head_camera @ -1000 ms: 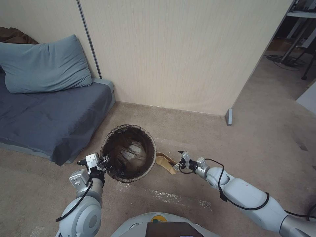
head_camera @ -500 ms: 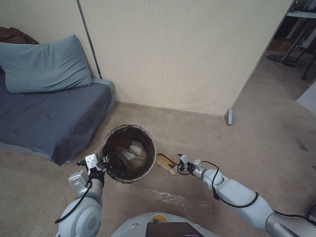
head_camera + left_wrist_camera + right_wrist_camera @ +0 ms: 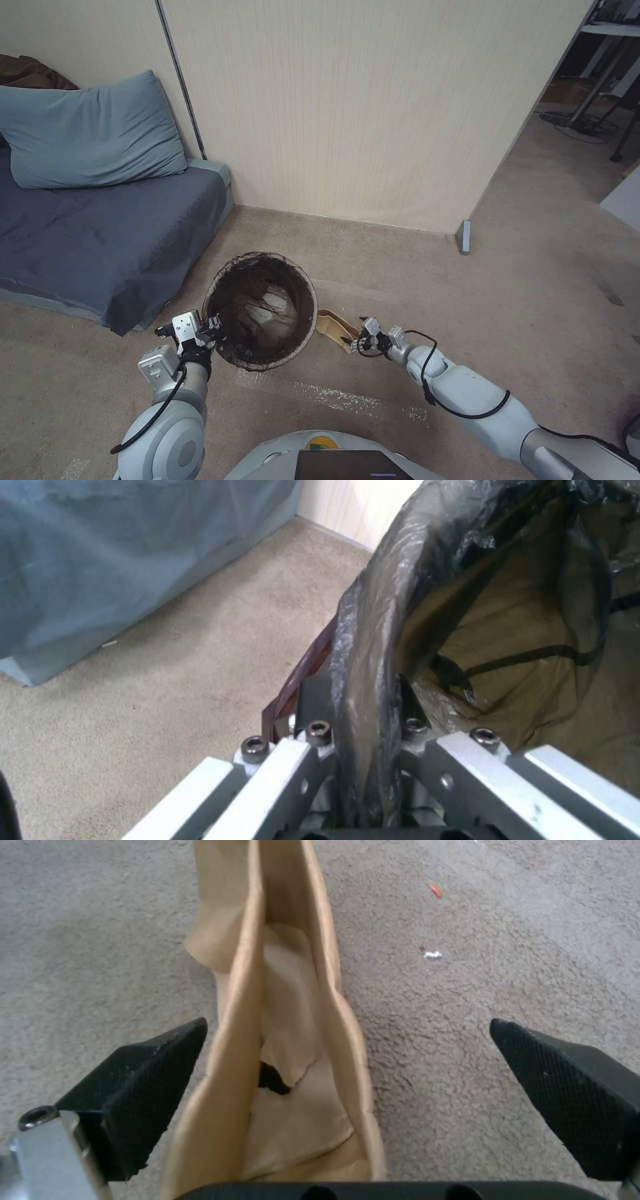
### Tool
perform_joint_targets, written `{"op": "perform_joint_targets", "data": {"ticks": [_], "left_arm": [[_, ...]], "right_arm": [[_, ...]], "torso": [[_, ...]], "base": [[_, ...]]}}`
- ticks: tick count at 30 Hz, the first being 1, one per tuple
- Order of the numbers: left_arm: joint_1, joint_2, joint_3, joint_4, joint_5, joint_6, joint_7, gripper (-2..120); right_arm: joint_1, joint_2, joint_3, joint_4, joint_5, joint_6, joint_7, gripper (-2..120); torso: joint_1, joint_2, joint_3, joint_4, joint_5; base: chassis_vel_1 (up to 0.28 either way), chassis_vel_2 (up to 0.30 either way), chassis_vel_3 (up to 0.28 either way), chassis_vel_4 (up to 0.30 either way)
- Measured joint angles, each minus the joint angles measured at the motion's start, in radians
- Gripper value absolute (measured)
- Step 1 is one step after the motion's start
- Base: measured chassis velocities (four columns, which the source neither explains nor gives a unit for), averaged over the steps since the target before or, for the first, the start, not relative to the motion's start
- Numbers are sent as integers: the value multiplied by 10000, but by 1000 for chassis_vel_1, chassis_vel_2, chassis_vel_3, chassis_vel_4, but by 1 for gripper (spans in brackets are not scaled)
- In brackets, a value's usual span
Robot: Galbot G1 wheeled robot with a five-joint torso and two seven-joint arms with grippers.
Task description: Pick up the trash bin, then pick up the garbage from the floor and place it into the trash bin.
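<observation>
On the left, the left gripper (image 3: 215, 328) is pinching the near-left rim of the trash bin (image 3: 261, 317), and the left wrist view is showing its fingers (image 3: 313, 705) pressed together on either side of the rim with the dark liner (image 3: 373, 645) squeezed between them. The bin is sitting on the beige carpet (image 3: 373, 280) just in front of the sofa (image 3: 100, 233), its mouth facing up toward the head camera. It is looking light and fairly stiff at the rim, so the rim is probably the right place to grip it, though the liner film is looking slick and thin and could be slipping or tearing under a hard pinch. Just to the right of the bin, touching or nearly touching its wall, a tan paper piece (image 3: 335, 328) is lying crumpled on the floor. Further right, the right gripper (image 3: 355, 342) is reaching down to it with jaws spread wide; the right wrist view is showing the paper piece (image 3: 280, 1050) standing as a folded ridge between the two black pads (image 3: 153, 1075), closer to one than the other and not yet squeezed. The paper is looking very light, soft and easily crushed, so closing on that raised fold, rather than scraping at flat edges against the carpet, is likely the surest hold.
</observation>
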Motion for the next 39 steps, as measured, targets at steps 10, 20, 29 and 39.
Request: {"op": "perform_joint_targets", "data": {"ticks": [10, 20, 29, 39], "left_arm": [[-52, 24, 3, -2, -7, 0, -13, 0], [-116, 71, -11, 1, -67, 0, -34, 0], [-194, 105, -9, 41, -108, 0, -57, 0], [-366, 166, 39, 114, -196, 22, -119, 0]], "right_arm": [[161, 347, -38, -409, -129, 41, -23, 92], [187, 824, -77, -703, -274, 111, -16, 74], [187, 913, -92, -674, -303, 142, 41, 45], [277, 626, -74, -441, -253, 141, 265, 6]], "torso": [[0, 0, 0, 0, -1], [0, 0, -1, -5, -7], [0, 0, 0, 3, 1], [0, 0, 0, 1, 4]], "base": [[0, 0, 0, 0], [0, 0, 0, 0], [0, 0, 0, 0], [0, 0, 0, 0]]}}
